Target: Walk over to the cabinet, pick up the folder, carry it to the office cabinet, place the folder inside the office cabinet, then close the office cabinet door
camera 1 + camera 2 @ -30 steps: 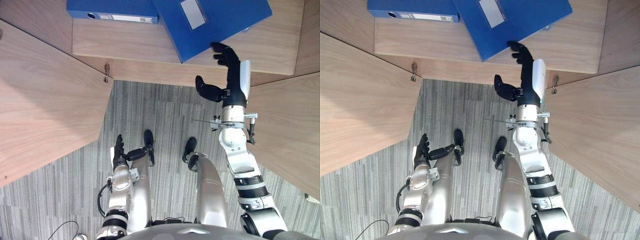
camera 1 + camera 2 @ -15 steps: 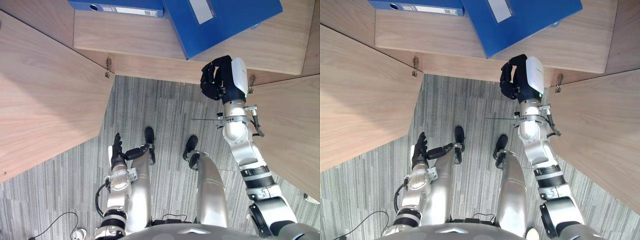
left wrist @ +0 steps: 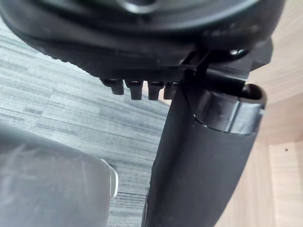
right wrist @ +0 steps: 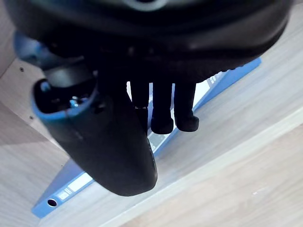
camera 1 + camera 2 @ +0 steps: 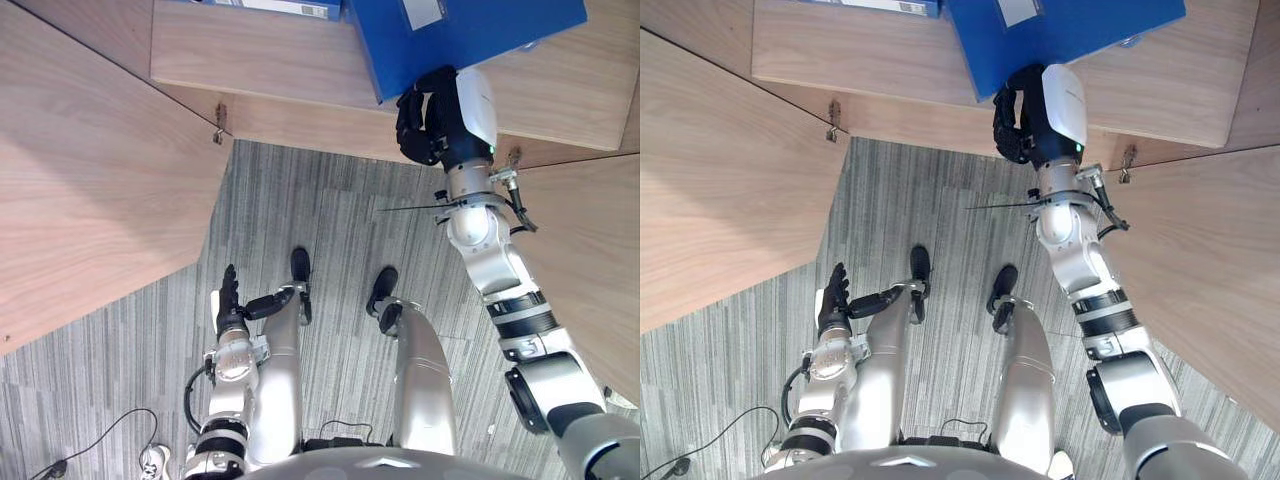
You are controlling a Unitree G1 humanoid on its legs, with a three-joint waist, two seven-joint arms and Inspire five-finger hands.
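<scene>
A blue folder (image 5: pixel 470 30) with a white label lies flat and skewed on the wooden shelf (image 5: pixel 250 70) of the open cabinet, its near corner jutting toward me. My right hand (image 5: pixel 438 115) is raised at that corner, just over the shelf's front edge, with its fingers curled into a fist and nothing between them. In the right wrist view the curled fingers (image 4: pixel 163 106) hang in front of a blue folder spine (image 4: pixel 66 187) without holding it. Low beside my left leg, my left hand (image 5: pixel 228 295) hangs with its fingers straight.
A second blue folder (image 5: pixel 890 4) lies at the back left of the same shelf. The cabinet's left door (image 5: pixel 90 180) and right door (image 5: pixel 590 260) both stand open on either side of me. Grey carpet (image 5: pixel 320 240) lies below.
My right hand went from open fingers at the folder's edge to a closed fist, and it now sits closer to the folder's corner. The view has shifted a little. The left hand is unchanged.
</scene>
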